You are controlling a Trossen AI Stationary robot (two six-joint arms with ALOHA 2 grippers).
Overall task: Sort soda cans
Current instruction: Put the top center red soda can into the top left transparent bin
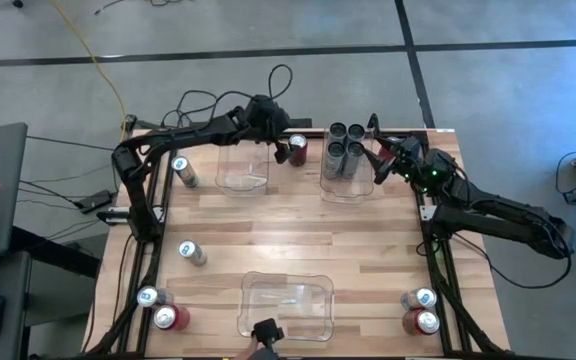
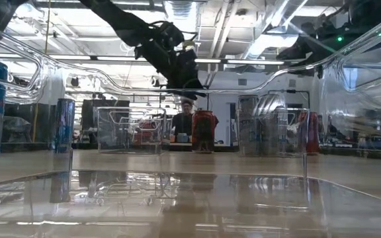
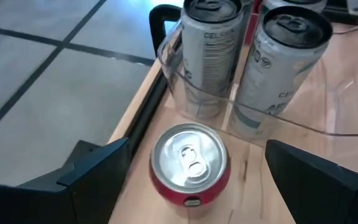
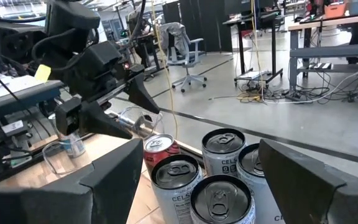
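A: Where do the cans sit?

B: Four dark grey cans (image 1: 346, 146) stand packed together in the clear bin (image 1: 351, 186) at the far right of the table (image 1: 368, 250). One red can (image 1: 297, 149) stands upright on the wood just beside that bin, between it and the empty clear bin (image 1: 242, 168) at the far middle.

A: And the others?

B: A silver-white can (image 1: 183, 172) stands upright near the far left, another (image 1: 192, 253) stands mid-left. At the near left corner a silver-white can (image 1: 148, 296) and a red one (image 1: 171, 318) stand side by side; at the near right corner another silver-white (image 1: 420, 298) and red (image 1: 422, 322) pair. A third clear bin (image 1: 288, 304) sits at the near edge, middle.

A: How is the left arm posed?

B: It rises at the left side, bends, and reaches along the far edge. The left gripper (image 3: 191, 180) hangs over the lone red can, slanting down, jaws spread wide with a dark finger (image 3: 98, 171) on either side of the silver top and not touching it.

A: The right arm?

B: It stretches from the right edge toward the bin of grey cans. The right gripper (image 4: 197, 171) hovers just above and beside them, jaws also wide, holding nothing. From its wrist view the left arm's gripper shows across the cans, above the red can.
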